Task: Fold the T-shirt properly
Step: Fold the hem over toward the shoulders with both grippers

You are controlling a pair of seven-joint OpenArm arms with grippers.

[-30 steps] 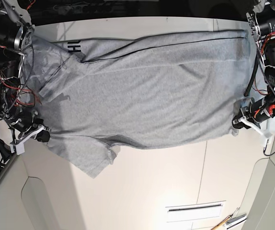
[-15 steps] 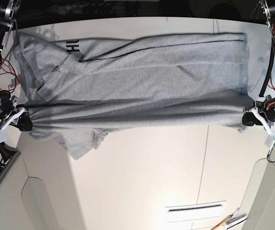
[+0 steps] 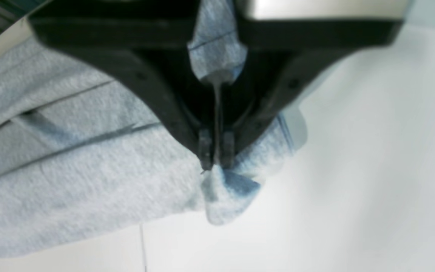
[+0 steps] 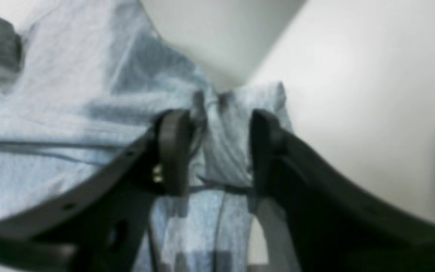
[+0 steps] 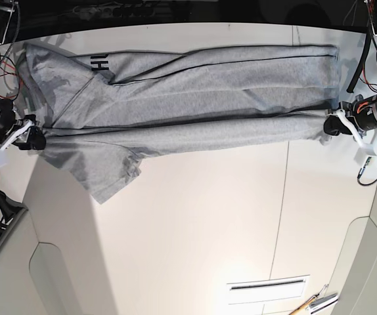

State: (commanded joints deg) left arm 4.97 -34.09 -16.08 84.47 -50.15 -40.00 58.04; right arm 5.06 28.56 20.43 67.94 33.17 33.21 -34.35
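- Stretching across the white table (image 5: pixel 195 216), the heather-grey cotton T-shirt (image 5: pixel 195 98) hangs pinched between both grippers.
- Left gripper (image 3: pixel 216 160) clamps the hem corner; right gripper (image 4: pixel 212 147) bunches shoulder fabric between parted fingers.
- Risk: the trailing sleeve may fold under crookedly.

Folded cloth covers most of the T-shirt's (image 5: pixel 182 105) black lettering (image 5: pixel 100 63).

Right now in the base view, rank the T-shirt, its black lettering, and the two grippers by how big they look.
1. T-shirt, by far the largest.
2. Left gripper and right gripper: they look alike, so no ranking between them.
3. Black lettering, about gripper-sized or smaller; partly folded under, so unsure.
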